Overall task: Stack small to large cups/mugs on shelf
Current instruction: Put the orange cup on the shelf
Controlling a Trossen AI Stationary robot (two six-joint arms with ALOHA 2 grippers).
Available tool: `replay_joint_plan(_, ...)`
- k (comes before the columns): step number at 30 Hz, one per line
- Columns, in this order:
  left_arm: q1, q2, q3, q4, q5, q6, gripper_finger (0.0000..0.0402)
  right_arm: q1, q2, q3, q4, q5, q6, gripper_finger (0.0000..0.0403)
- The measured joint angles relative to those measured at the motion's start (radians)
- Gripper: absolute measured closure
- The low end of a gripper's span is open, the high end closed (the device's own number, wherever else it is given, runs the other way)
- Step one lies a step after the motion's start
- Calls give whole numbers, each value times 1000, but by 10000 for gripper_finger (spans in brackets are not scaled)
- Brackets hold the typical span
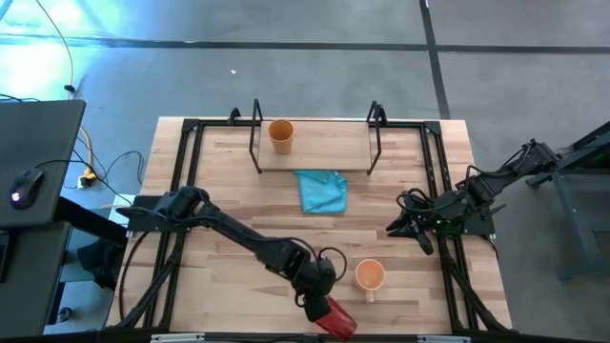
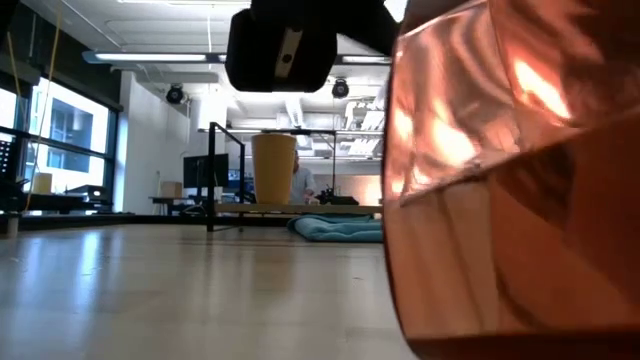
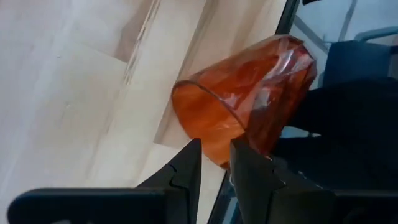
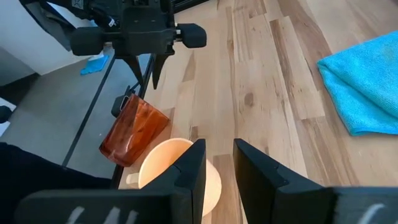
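Left wrist view shows the dark red ribbed cup (image 3: 249, 93) lying on its side at the table's near edge, its open mouth turned toward the camera. The left end effector (image 3: 215, 163) has its two fingers a narrow gap apart, still above the cup, neither finger inside the mouth. From overhead, the red cup (image 1: 334, 319) lies just beside the bright orange mug (image 1: 370, 276), which stands upright with its handle toward the near edge. The mustard-tan tumbler (image 1: 280, 134) stands on the shelf (image 1: 324, 157) at the far side, toward its left end. A blue cloth (image 1: 321, 191) lies on the table (image 1: 238, 191) just in front of the shelf. The right end effector (image 1: 408, 229) hovers near the right side, fingers slightly parted, holding nothing.
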Motion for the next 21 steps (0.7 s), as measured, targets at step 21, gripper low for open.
replay_joint_plan(21,-7,0,1,84,80,-44,316,0,0,0,0,-41,-14,332)
